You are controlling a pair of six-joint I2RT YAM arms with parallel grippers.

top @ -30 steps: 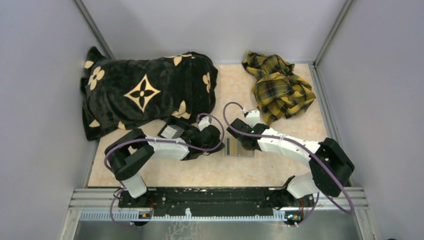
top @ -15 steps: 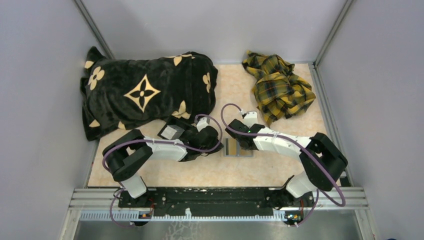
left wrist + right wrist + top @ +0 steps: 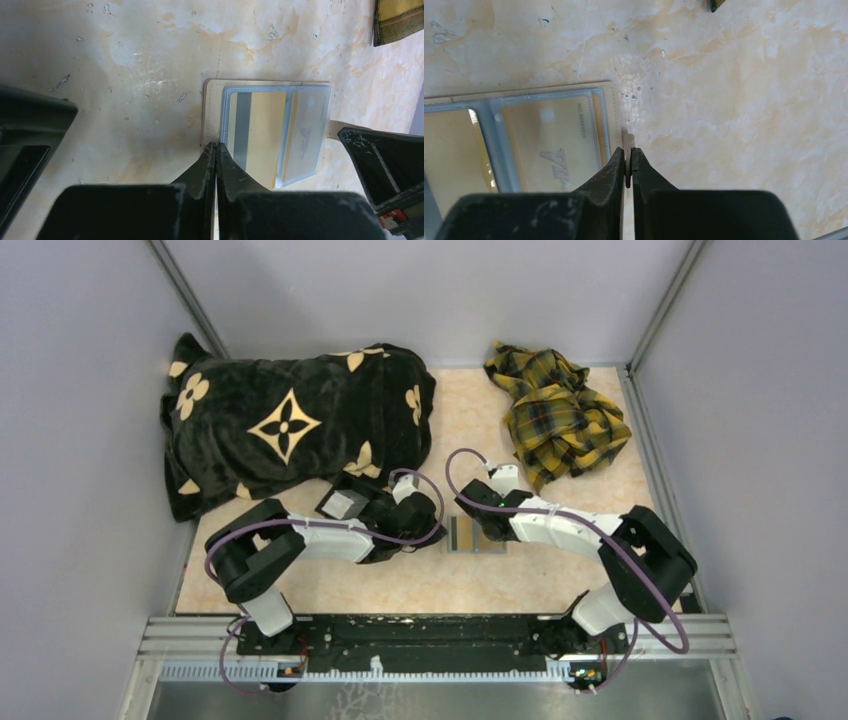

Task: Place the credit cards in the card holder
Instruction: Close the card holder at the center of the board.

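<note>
The tan card holder (image 3: 470, 537) lies open and flat on the marble table between my two grippers. Its clear sleeves hold two credit cards: a gold card with a grey stripe (image 3: 260, 130) and a pale card marked VIP (image 3: 559, 142). My left gripper (image 3: 216, 146) is shut on the holder's left margin (image 3: 211, 112), with a thin tan strip of its edge seen between the fingers. At the opposite edge, my right gripper (image 3: 628, 150) is shut on the holder's small closing tab (image 3: 627, 136); the tab's dark snap shows between the fingers.
A black blanket with beige flower patterns (image 3: 290, 425) covers the back left of the table. A yellow plaid cloth (image 3: 555, 415) is bunched at the back right. Grey walls close in the table on both sides and at the back.
My right gripper, open a second ago, has shut on the holder's tab, and its arm has drawn slightly left. The left arm has stayed put.
</note>
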